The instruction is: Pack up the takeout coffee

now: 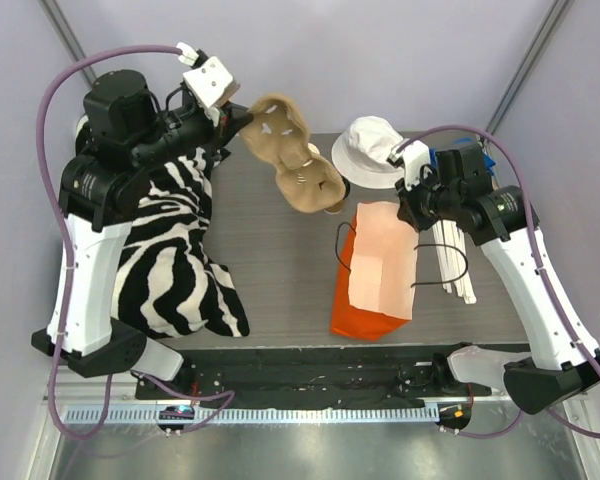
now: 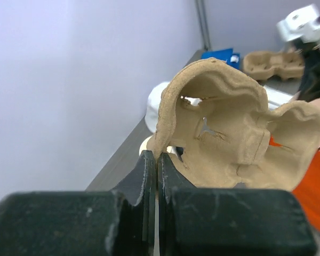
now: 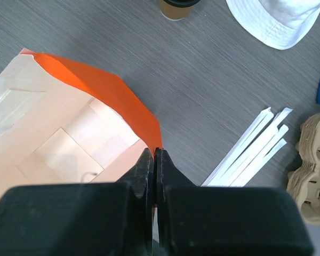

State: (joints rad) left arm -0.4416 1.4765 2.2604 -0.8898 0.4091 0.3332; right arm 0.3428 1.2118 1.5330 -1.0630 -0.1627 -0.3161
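Note:
The takeout coffee (image 3: 177, 7), a tan cup with a black lid, stands at the top edge of the right wrist view; in the top view the lifted carrier mostly hides it. My left gripper (image 1: 240, 121) is shut on the rim of a brown pulp cup carrier (image 1: 292, 160) and holds it tilted in the air above the table's back. In the left wrist view, the left gripper (image 2: 157, 158) pinches the carrier's edge (image 2: 229, 128). My right gripper (image 1: 412, 214) is shut on the rim of the open orange paper bag (image 1: 346, 310), also seen in its wrist view (image 3: 156, 152) at the bag's corner (image 3: 112, 90).
A white bucket hat (image 1: 374, 150) lies at the back, right of the carrier. White wrapped straws (image 1: 456, 262) lie right of the bag. A zebra-print cloth (image 1: 175, 250) covers the left side. More pulp carriers (image 3: 312, 170) and a blue object (image 2: 221, 55) sit at the far right.

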